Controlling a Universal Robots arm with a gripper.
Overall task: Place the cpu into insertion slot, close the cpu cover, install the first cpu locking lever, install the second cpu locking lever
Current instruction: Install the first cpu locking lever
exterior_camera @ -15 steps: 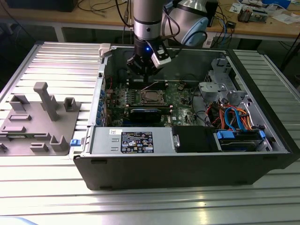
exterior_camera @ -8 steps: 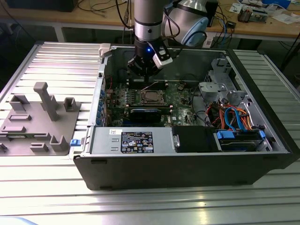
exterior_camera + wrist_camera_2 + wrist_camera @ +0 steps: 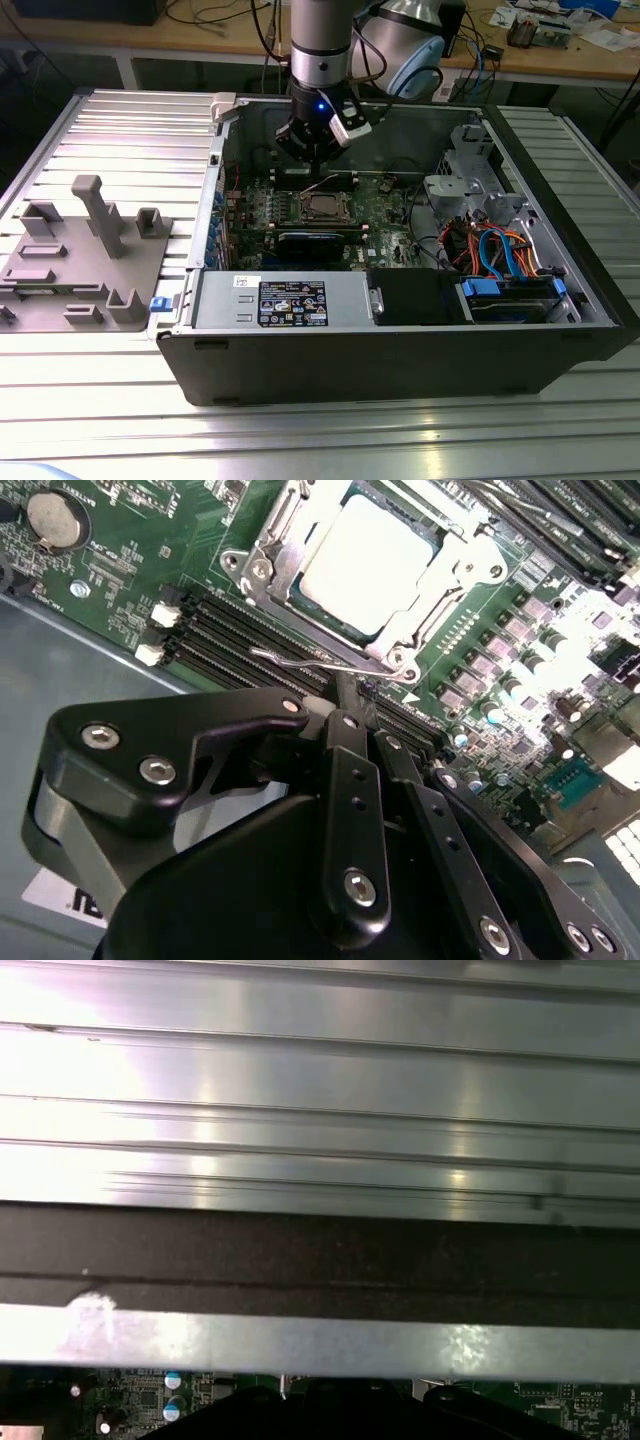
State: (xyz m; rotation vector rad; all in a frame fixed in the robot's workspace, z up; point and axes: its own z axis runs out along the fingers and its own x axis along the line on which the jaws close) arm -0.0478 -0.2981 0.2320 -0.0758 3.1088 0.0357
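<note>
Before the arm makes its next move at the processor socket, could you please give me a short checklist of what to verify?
1. Chip lying flat in the socket: ok.
2. Cover folded down around the chip: ok.
3. Thin wire lever along the socket's edge latched under its hook: cannot tell.
4. Claw shut and close above that lever: ok. Whether it touches the lever: cannot tell.
5. Arm standing clear of the walls of the case in the exterior view: ok.
</note>
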